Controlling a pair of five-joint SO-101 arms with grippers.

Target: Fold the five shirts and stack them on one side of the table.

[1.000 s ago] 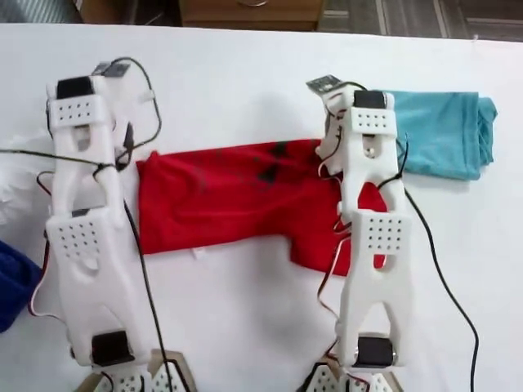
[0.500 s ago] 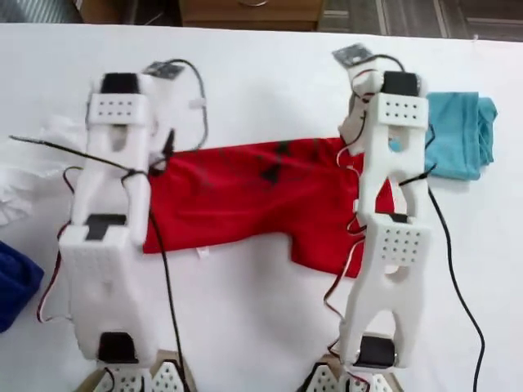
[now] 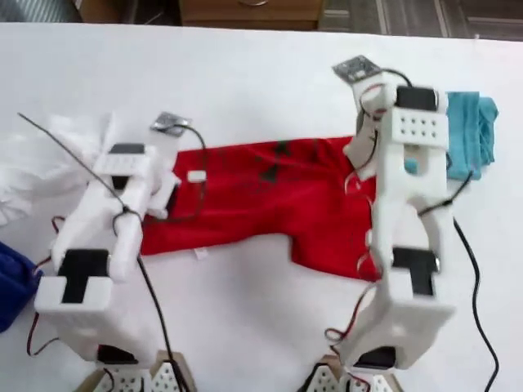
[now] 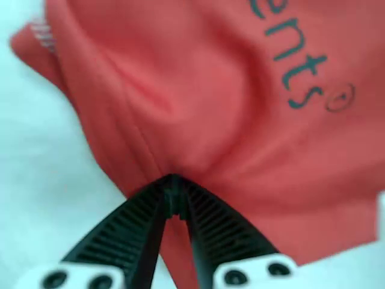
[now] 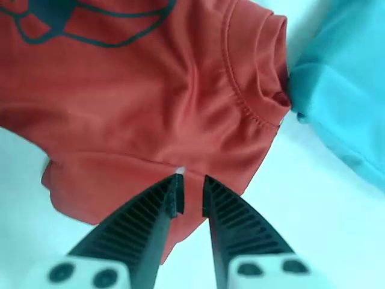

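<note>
My left end effector (image 4: 172, 195) is pinched tight on a fold of the red shirt (image 3: 245, 196), which lies spread across the middle of the counter (image 3: 245, 73). My right end effector (image 5: 191, 195) sits over the shirt's other end, jaws a narrow gap apart. A teal shirt (image 3: 472, 135) lies by the right edge. A white shirt (image 3: 33, 171) and a blue shirt (image 3: 12, 282) lie by the left edge.

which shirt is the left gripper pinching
The red shirt, spread mid-table; the left gripper is shut on it. The teal shirt, white shirt and blue shirt lie aside.
</note>
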